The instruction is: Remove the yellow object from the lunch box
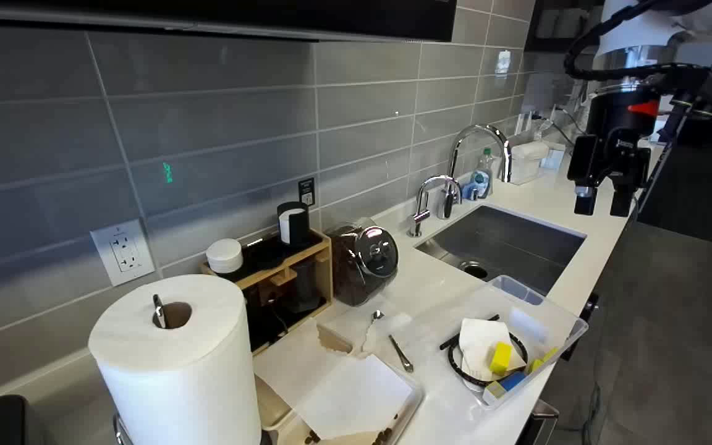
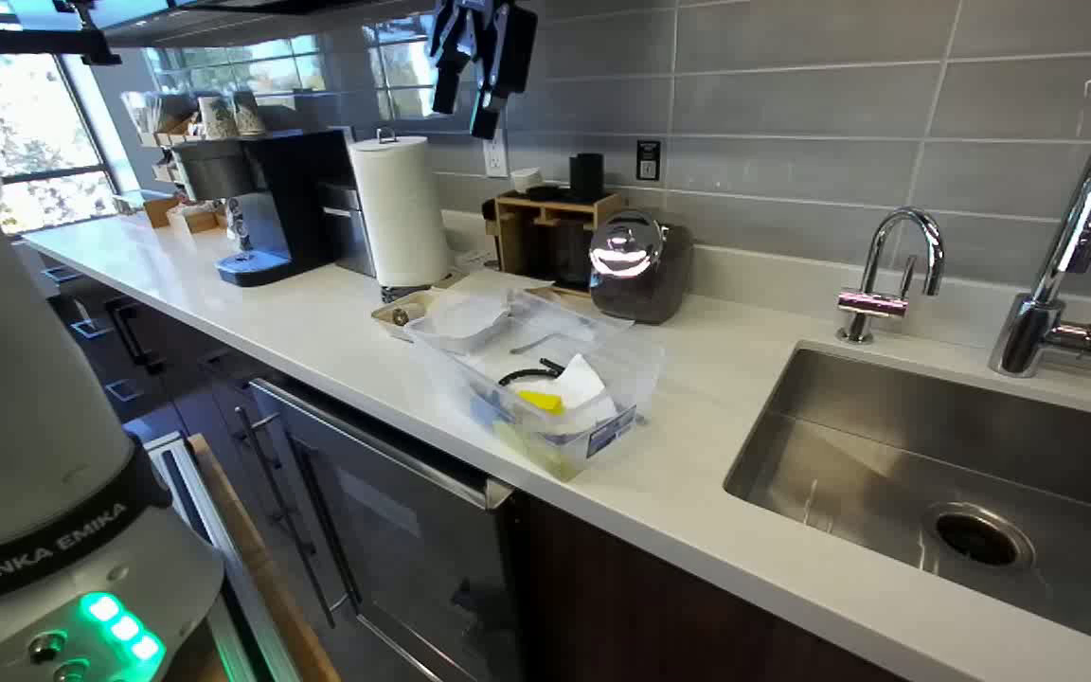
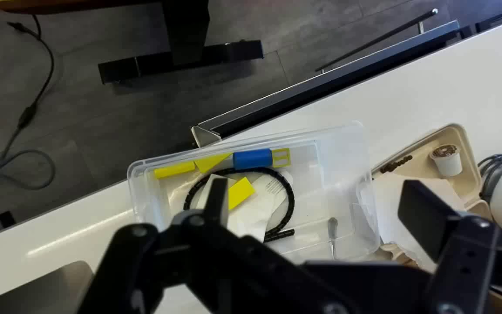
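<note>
Gripper (image 1: 603, 203) up high, its fingers spread wide apart, and down in the lunch box (image 3: 336, 192) sits the yellow object (image 3: 241, 192)

Look at it from the wrist view: that bright yellow object lies on white paper (image 3: 257, 210), within the outline of a black coiled loop (image 3: 292, 198), one dark finger crossing the view right beside it! More yellow pieces (image 3: 174, 169) lie along one long side of this clear plastic box, next to a blue cylinder (image 3: 253, 159), and the gripper hangs well apart from all of it in both exterior views. The box itself stands on the white table (image 2: 678, 483), close to the front edge, between the steel sink (image 2: 849, 474) and a pale tray (image 3: 421, 150) with white sheets (image 1: 356, 395) lying over it
</note>
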`<action>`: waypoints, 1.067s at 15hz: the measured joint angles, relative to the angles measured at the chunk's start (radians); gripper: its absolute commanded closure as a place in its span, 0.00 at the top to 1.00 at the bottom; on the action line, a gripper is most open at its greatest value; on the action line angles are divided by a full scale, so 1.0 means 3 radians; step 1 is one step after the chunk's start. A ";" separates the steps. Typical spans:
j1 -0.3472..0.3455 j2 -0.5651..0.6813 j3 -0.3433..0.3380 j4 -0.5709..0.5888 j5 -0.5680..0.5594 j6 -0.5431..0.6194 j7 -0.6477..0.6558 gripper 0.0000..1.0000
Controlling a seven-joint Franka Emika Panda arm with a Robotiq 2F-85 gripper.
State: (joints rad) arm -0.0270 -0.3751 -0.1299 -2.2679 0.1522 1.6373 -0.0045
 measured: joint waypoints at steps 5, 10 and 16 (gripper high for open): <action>0.0000 0.0000 0.0000 0.0000 0.0000 0.0000 0.0000 1.00; 0.0000 0.0000 0.0000 0.0000 0.0000 0.0000 0.0000 1.00; -0.0033 -0.0007 0.0048 -0.0018 0.0000 0.0124 0.0136 1.00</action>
State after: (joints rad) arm -0.0368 -0.3773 -0.1156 -2.2733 0.1522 1.6746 0.0362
